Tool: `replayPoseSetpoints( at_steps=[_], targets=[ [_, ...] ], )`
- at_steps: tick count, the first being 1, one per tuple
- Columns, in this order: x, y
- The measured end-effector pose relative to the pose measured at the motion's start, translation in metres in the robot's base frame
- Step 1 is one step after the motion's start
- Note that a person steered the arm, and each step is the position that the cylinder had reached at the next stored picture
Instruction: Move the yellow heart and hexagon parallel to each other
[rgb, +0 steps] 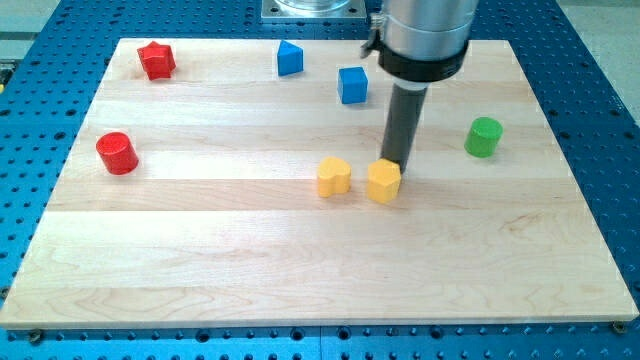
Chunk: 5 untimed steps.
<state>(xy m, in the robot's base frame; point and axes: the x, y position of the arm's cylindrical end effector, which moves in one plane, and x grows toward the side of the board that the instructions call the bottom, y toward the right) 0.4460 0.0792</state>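
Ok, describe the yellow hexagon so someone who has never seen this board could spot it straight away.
Start at the wooden board and look near its middle, where two yellow blocks sit side by side. The yellow hexagon is the one toward the view's right, with my tip at its upper edge. Its neighbour, the yellow heart, has a notched top.

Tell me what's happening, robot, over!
My tip at the yellow hexagon's top edge, looks touching. Yellow heart just to its left, side by side, small gap. Nothing between them.

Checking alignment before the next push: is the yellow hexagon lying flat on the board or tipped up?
Flat. The yellow hexagon shows its level top face, beside the yellow heart. My tip sits at its upper right edge.
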Motion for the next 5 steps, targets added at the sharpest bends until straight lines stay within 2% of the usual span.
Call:
replayPoseSetpoints(
  at_steps=[1,2,3,5],
  targets=[
    [0.0,-0.036],
    [0.023,-0.071],
    [0.037,-0.043],
    [0.02,-0.035]
  ],
)
